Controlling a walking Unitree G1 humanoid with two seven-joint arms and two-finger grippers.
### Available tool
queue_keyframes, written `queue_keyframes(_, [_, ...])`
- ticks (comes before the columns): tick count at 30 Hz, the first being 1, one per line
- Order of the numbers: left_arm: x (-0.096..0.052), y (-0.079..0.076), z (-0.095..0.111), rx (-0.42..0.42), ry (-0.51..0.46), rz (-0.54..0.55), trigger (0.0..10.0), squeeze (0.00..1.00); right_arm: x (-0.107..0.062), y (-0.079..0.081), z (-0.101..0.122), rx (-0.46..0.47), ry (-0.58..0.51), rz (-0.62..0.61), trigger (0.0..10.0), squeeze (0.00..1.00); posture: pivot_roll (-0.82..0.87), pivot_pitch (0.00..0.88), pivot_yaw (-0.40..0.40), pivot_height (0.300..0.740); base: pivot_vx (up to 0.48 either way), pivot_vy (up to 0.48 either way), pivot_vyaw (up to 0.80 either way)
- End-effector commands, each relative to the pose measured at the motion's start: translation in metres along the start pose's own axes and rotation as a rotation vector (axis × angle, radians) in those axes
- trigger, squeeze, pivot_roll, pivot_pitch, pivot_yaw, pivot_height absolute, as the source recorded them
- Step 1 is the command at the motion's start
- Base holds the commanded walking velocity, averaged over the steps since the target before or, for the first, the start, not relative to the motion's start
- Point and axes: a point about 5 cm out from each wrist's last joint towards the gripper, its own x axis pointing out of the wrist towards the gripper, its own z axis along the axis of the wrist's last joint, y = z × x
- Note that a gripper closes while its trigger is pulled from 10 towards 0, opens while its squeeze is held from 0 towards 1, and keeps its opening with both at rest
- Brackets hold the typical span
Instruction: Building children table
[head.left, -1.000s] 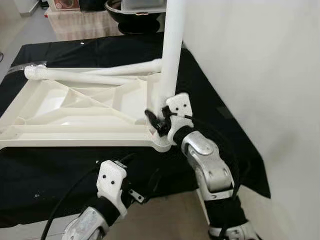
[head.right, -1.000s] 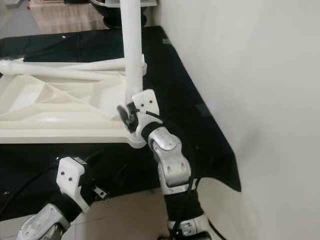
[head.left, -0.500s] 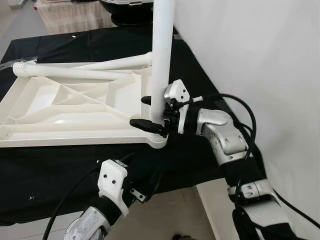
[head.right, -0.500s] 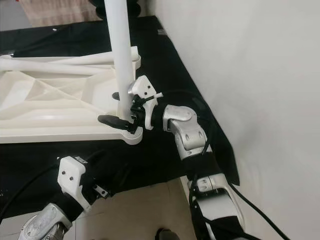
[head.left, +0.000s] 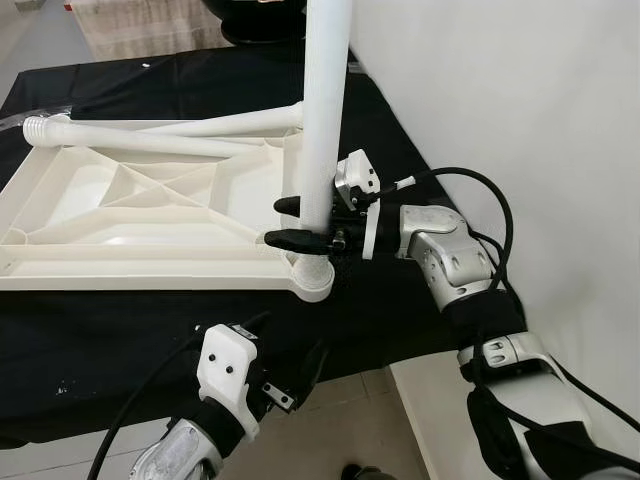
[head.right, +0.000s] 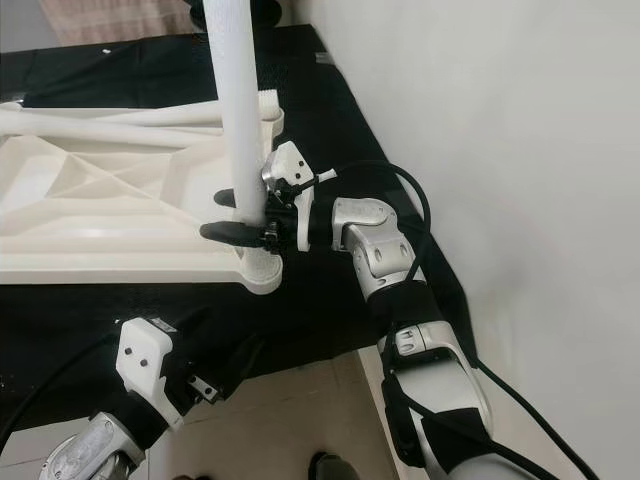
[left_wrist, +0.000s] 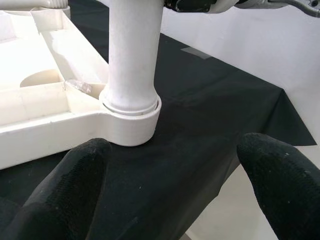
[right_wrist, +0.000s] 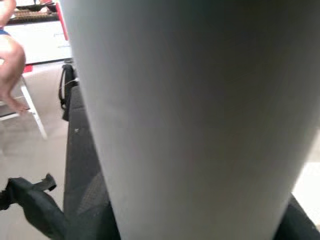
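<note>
Since the earlier frame, right gripper (head.left: 300, 222) was swung round to horizontal, fingers clamped either side of the upright leg (head.left: 322, 120) just above its corner socket in the upturned tabletop (head.left: 150, 215) on the black cloth (head.left: 120, 320). Leg axis was vertical, square to the fingers. Left gripper (left_wrist: 175, 185) was held open, low and short of the socket.

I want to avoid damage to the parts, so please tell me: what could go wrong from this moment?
1. The right gripper has its fingers around the upright leg just above the corner socket. The leg is tall, so a sideways pull could lever or crack the socket.
2. That corner sits close to the edge of the black cloth; a push might slide the tabletop off.
3. The loose legs lying across it may roll.
</note>
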Motion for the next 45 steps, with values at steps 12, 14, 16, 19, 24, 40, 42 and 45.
queue_keyframes(12, [-0.001, 0.003, -0.002, -0.001, 0.010, 0.001, 10.0, 0.00, -0.033, -0.002, -0.048, -0.043, 0.303, -1.004, 0.0, 0.00, 0.01, 0.207, -0.033, 0.740, 0.000, 0.000, 0.00])
queue_keyframes(14, [-0.001, 0.005, -0.001, 0.002, 0.011, -0.003, 10.0, 0.00, -0.028, 0.032, -0.057, 0.005, 0.295, -1.098, 0.0, 0.00, 0.02, 0.213, -0.017, 0.740, 0.000, 0.000, 0.00])
queue_keyframes(16, [0.000, 0.006, -0.001, 0.003, 0.012, -0.005, 10.0, 0.00, -0.021, 0.045, -0.057, 0.045, 0.256, -1.059, 0.0, 0.00, 0.01, 0.212, -0.015, 0.740, 0.000, 0.000, 0.00])
queue_keyframes(19, [0.001, 0.008, -0.002, 0.004, 0.014, -0.008, 10.0, 0.00, -0.011, 0.053, -0.062, 0.091, 0.237, -1.028, 0.0, 0.00, 0.01, 0.195, -0.011, 0.740, 0.000, 0.000, 0.00])
queue_keyframes(24, [0.003, 0.009, -0.003, 0.009, 0.013, -0.008, 10.0, 0.00, -0.008, 0.040, -0.061, 0.084, 0.229, -1.015, 1.5, 0.00, 0.01, 0.188, -0.021, 0.740, 0.000, 0.000, 0.00])
queue_keyframes(40, [0.002, 0.007, 0.000, 0.014, 0.007, 0.003, 10.0, 0.00, 0.014, 0.023, -0.008, -0.032, 0.042, -0.367, 10.0, 0.94, 0.05, 0.209, -0.038, 0.740, 0.000, 0.000, 0.00])
queue_keyframes(42, [0.001, 0.006, 0.000, 0.014, 0.006, 0.002, 10.0, 0.00, 0.015, 0.024, -0.005, -0.054, 0.045, -0.264, 10.0, 0.00, 0.05, 0.213, -0.041, 0.740, 0.000, 0.000, 0.00])
queue_keyframes(45, [-0.001, 0.004, 0.001, 0.014, 0.007, 0.003, 10.0, 0.00, 0.015, 0.021, -0.001, -0.073, 0.053, -0.139, 10.0, 0.00, 0.07, 0.224, -0.045, 0.740, 0.000, 0.000, 0.00])
